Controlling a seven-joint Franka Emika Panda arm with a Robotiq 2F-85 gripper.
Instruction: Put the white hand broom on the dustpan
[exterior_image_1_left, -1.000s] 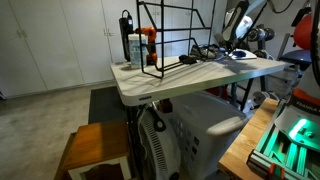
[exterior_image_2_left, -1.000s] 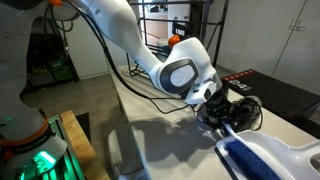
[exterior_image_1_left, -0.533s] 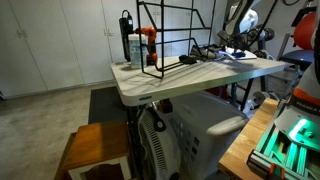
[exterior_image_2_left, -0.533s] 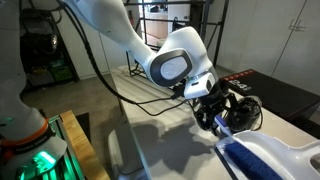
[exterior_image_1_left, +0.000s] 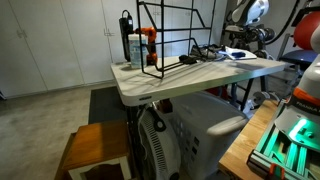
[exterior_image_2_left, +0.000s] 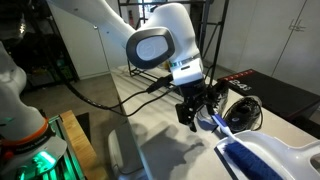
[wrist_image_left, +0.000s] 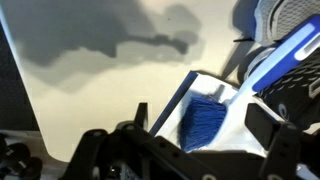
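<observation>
The white hand broom (wrist_image_left: 203, 122) lies on the white dustpan (wrist_image_left: 236, 146), blue bristles down on the pan and the white handle (wrist_image_left: 246, 84) running up to the right. In an exterior view the broom (exterior_image_2_left: 238, 150) rests on the dustpan (exterior_image_2_left: 285, 160) at the table's near corner. My gripper (exterior_image_2_left: 200, 108) hangs open just above the handle end, holding nothing. In the wrist view its fingers (wrist_image_left: 142, 115) stand wide on either side of the bristles. From afar, the gripper (exterior_image_1_left: 241, 36) hovers over the dustpan (exterior_image_1_left: 236, 53).
A black wire rack (exterior_image_1_left: 165, 40) and bottles (exterior_image_1_left: 135, 45) stand at the table's far end, with black cables (exterior_image_1_left: 205, 50) beside them. A black round object (exterior_image_2_left: 243, 110) lies right behind the dustpan. The table edge (exterior_image_2_left: 225, 165) runs close by the pan.
The gripper has opened, let go of the broom handle and risen above it. The broom stays lying on the dustpan.
</observation>
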